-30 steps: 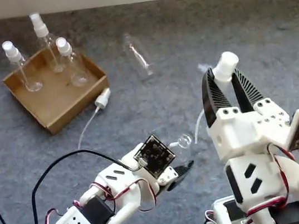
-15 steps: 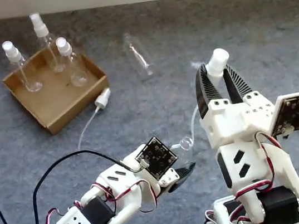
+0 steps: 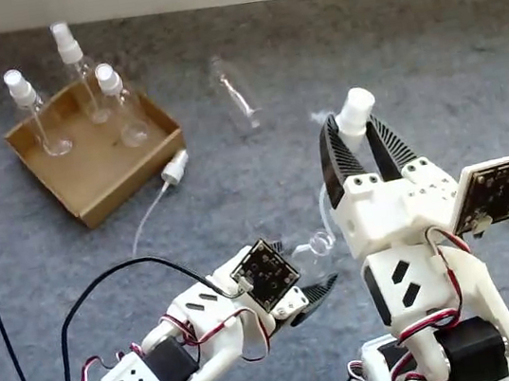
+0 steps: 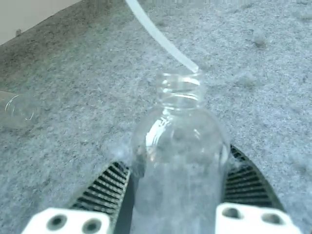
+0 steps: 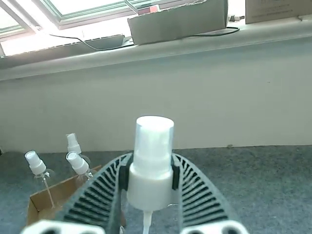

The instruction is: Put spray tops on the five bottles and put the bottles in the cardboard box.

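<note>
My left gripper (image 3: 306,267) is shut on a clear, open-necked bottle (image 3: 309,246), tilted low over the carpet; in the left wrist view the bottle (image 4: 178,141) sits between both fingers. My right gripper (image 3: 354,135) is shut on a white spray top (image 3: 355,110), held above and to the right of the bottle. The top's thin tube (image 4: 163,41) slants down and its tip touches the rim of the bottle's mouth. The cardboard box (image 3: 92,191) at the back left holds three upright bottles with spray tops (image 3: 108,78). The right wrist view shows the spray top (image 5: 152,161) between the fingers.
Another bare bottle (image 3: 233,93) lies on its side on the grey carpet right of the box. A loose spray top (image 3: 175,169) with its long tube lies by the box's near corner. A pale wall runs along the far edge.
My right gripper has carried the spray top left and lower, bringing the tube's end to the bottle mouth. The left arm has shifted only slightly with the bottle.
</note>
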